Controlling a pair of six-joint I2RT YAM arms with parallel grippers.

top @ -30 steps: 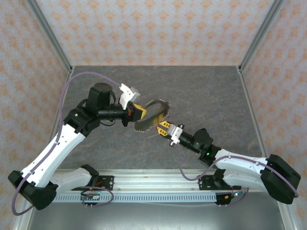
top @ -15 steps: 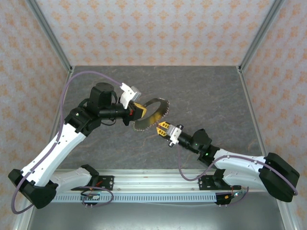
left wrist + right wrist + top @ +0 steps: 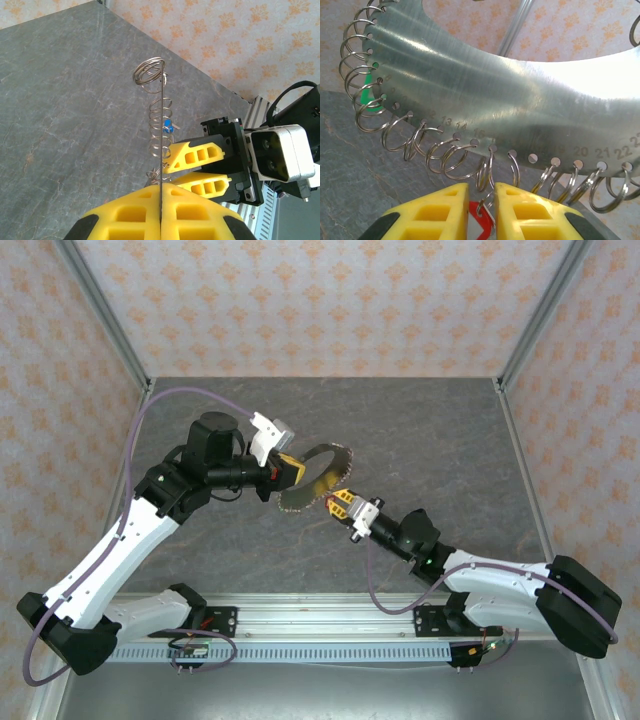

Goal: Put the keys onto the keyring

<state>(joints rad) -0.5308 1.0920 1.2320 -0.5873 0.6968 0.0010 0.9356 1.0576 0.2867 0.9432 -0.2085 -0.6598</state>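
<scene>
Keyring plate (image 3: pixel 485 95): brushed silver, dark numerals. Green tag (image 3: pixel 371 95) at plate's 9 o'clock; red tag (image 3: pixel 476 225) at 6; blue tag (image 3: pixel 168 125). Left gripper (image 3: pixel 161 192), right gripper (image 3: pixel 481 190): yellow. Table (image 3: pixel 60 100): grey, veined. Wall (image 3: pixel 320 300): peach, orange floral motif.

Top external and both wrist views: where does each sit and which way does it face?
Top external: above and behind the bases, looking down; both arms, left tool and right tool at the ringed plate.
Left wrist: looks along the shut left tool, plate edge-on, right tool beyond.
Right wrist: faces the plate's flat side, red tag in its tool.
Shared: all three see the plate.
</scene>
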